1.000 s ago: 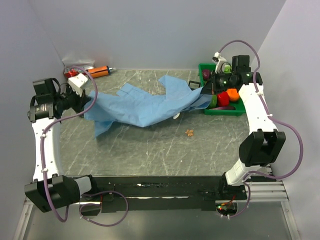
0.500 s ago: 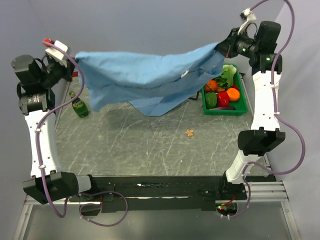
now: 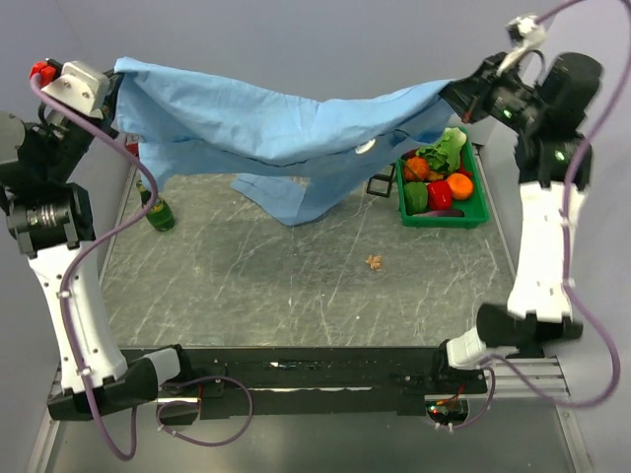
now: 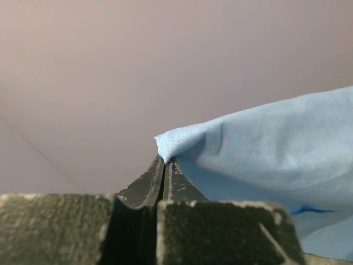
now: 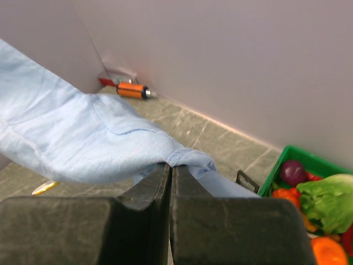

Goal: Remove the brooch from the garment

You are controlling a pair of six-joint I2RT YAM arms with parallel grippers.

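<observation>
The light blue shirt (image 3: 276, 128) hangs stretched in the air between both arms, high above the table. My left gripper (image 3: 116, 77) is shut on its left edge; in the left wrist view the cloth (image 4: 265, 149) is pinched at the fingertips (image 4: 165, 161). My right gripper (image 3: 452, 94) is shut on the right edge, also in the right wrist view (image 5: 170, 165), where the cloth (image 5: 83, 143) drapes to the left. A small brownish-gold thing (image 3: 374, 262) lies on the grey table, apart from the shirt. The white brooch (image 3: 366, 147) shows on the shirt.
A green tray (image 3: 444, 219) of vegetables stands at the back right, below the right gripper. A green bottle (image 3: 158, 210) stands at the left. An orange tool (image 5: 131, 89) lies by the back wall. The grey marbled table (image 3: 296, 296) spreads below.
Both arms have lifted the shirt from the table and raised it higher, spreading it between them. The brooch has stayed on the shirt.
</observation>
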